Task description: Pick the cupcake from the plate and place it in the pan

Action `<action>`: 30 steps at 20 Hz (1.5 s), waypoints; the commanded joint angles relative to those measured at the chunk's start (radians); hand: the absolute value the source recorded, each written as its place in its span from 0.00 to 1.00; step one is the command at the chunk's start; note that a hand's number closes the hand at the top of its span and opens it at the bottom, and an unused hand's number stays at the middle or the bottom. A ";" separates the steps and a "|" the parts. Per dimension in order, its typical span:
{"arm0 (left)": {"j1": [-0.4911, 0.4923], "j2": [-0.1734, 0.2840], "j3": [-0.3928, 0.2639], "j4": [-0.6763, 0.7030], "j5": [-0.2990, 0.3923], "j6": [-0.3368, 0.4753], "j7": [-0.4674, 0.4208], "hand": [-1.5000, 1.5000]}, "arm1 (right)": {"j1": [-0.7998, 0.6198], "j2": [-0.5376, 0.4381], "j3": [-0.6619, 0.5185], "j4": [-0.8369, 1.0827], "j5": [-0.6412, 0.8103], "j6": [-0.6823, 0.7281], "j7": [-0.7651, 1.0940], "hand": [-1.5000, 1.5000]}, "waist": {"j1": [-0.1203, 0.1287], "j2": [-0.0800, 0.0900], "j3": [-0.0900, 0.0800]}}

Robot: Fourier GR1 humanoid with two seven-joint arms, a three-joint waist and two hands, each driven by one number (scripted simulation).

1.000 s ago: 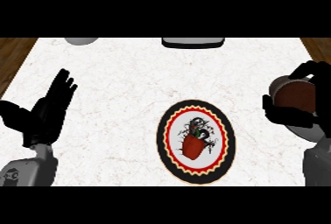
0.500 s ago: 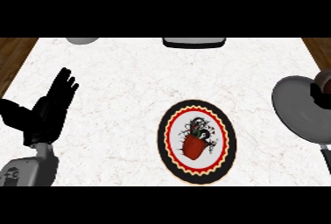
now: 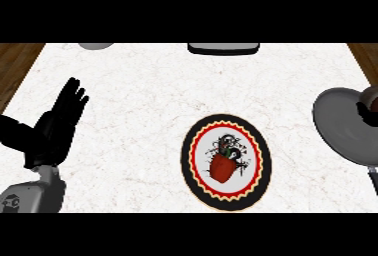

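One cupcake [image 3: 368, 106] sits in pan [image 3: 341, 125]

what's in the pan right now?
The grey pan at the right edge holds a dark brown cupcake, cut off by the frame edge. The plate carries only its printed pattern. The right hand is out of view.

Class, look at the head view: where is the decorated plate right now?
The plate lies flat on the white counter, centre-right, between the open left hand and the grey pan.
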 commanded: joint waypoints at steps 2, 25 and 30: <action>-0.047 -0.016 -0.014 0.002 -0.023 0.025 0.027 0.50 | -0.067 -0.048 -0.011 0.334 -0.007 -0.165 -0.160 1.00 | 0.004 0.003 0.001; 0.001 -0.027 -0.006 0.001 -0.025 0.010 -0.010 0.50 | -0.141 -0.260 -0.374 0.781 -0.399 0.100 -0.403 0.00 | -0.009 -0.002 0.003; -0.018 0.000 0.039 0.057 -0.008 -0.007 -0.029 0.50 | -0.023 -0.375 -0.451 0.819 -0.503 0.341 -0.510 0.00 | -0.023 0.000 0.002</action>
